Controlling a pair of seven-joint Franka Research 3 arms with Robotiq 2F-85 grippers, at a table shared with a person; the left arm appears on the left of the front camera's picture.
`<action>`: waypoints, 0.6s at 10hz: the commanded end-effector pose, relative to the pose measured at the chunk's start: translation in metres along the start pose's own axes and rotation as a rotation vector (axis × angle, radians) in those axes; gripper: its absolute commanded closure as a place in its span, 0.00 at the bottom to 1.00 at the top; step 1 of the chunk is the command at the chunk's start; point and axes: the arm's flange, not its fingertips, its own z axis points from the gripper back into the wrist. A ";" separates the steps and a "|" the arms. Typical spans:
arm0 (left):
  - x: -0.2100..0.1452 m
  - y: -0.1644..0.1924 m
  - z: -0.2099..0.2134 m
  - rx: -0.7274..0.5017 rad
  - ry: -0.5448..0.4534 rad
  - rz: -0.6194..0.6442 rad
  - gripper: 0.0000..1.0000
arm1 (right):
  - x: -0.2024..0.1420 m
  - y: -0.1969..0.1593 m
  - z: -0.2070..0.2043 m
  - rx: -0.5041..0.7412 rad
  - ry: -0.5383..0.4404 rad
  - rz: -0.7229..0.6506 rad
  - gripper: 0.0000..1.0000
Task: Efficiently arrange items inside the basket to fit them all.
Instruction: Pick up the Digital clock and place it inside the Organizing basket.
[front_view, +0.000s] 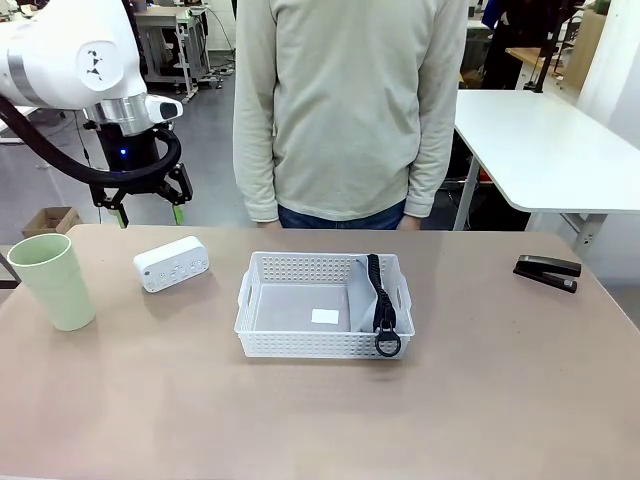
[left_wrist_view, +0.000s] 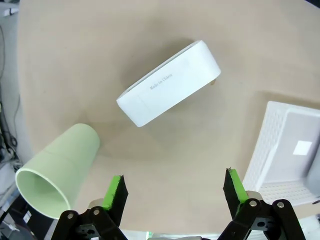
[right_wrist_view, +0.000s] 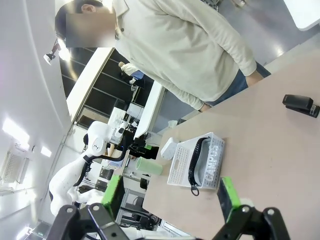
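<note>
The white basket sits mid-table with the grey zip pouch leaning against its right end, black strap draped over the rim. Left of it lies the small white boxy device, and the pale green cup stands upright at the far left. The black stapler rests at the far right. My left gripper hovers open above and behind the device; its wrist view shows the device, the cup and the basket below open fingers. My right gripper is open, far from the basket and stapler.
A person in a pale sweatshirt stands at the far edge, arms hanging down. A white table stands behind at the right. A white label lies on the basket floor. The near part of the table is bare.
</note>
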 end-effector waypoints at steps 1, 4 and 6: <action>-0.004 0.001 0.001 -0.002 -0.012 -0.054 0.00 | 0.003 0.001 0.000 0.023 -0.013 0.027 0.00; -0.001 -0.004 0.000 0.000 -0.001 -0.024 0.00 | 0.003 0.001 0.000 0.023 -0.013 0.027 0.00; 0.029 -0.002 -0.009 0.019 -0.009 -0.642 0.00 | 0.003 0.001 0.000 0.023 -0.013 0.027 0.00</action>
